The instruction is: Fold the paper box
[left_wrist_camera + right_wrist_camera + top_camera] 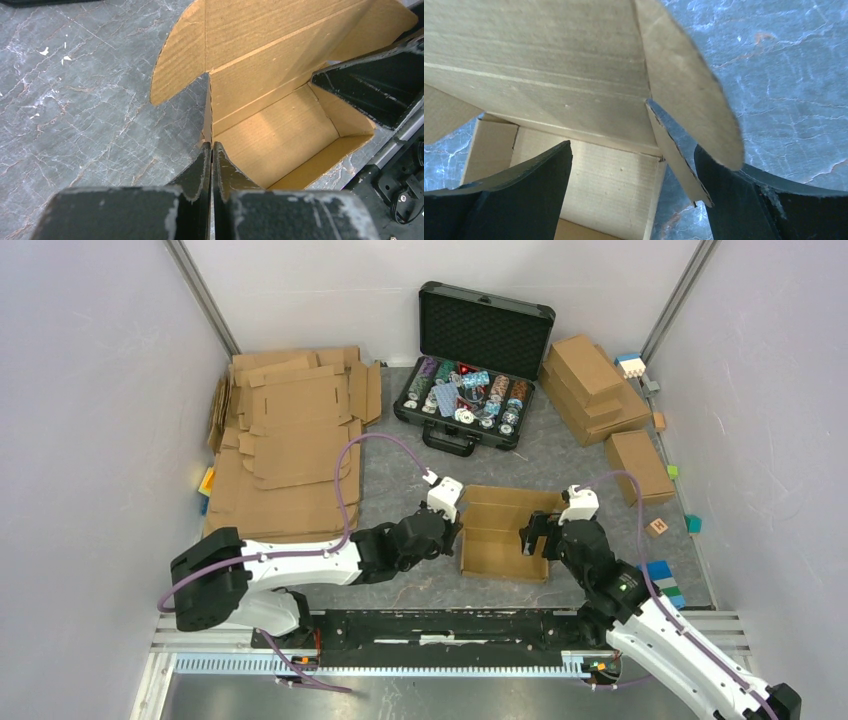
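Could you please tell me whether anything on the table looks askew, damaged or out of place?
Nothing looks spilled or damaged. The box is half folded, and its right flap splays away from the base between the open right fingers. The flat sheets at far left lie in a skewed, fanned pile.

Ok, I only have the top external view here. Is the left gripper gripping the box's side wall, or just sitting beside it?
Observer: Gripping. In the left wrist view the left gripper is shut on the edge of the paper box's side wall, with one finger on each face.
Operator: And the right one?
Observer: The right gripper is open and straddles the opposite wall, one finger inside the box and one outside.
Operator: Is the rounded flap tucked in on that side?
Observer: No. The rounded flap stands outside the wall, untucked.
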Motion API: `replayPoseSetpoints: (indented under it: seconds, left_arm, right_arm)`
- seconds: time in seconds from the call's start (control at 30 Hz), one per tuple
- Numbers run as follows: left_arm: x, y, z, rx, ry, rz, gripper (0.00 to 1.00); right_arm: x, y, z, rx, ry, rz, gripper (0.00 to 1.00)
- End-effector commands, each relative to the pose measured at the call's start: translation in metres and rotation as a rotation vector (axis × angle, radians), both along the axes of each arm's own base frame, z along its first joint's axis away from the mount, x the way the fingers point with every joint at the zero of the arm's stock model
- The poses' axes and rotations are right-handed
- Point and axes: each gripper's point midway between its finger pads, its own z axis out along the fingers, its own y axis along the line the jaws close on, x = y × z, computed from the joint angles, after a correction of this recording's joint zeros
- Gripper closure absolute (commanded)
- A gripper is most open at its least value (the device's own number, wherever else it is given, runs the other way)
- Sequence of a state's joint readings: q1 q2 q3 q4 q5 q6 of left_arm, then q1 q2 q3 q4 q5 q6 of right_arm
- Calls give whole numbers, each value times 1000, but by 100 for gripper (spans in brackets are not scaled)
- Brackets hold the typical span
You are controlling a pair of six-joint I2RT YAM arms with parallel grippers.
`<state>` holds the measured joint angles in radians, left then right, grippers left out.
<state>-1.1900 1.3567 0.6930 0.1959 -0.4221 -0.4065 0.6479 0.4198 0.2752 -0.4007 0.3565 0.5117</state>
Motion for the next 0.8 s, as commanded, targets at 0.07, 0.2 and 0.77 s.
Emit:
replayPoseSetpoints:
  seconds: [0.07, 0.2, 0.77]
  left_arm:
    - [11, 4, 37, -60, -94, 45, 97]
    - [17, 13, 36, -70, -75, 86, 95]
    - [83, 62, 24, -61, -27, 135, 96]
  right_arm:
    - [-3, 14, 2, 56, 40, 36, 7]
    - [1, 24, 3, 78, 31, 63, 7]
    - [58, 58, 29, 48, -29, 59, 5]
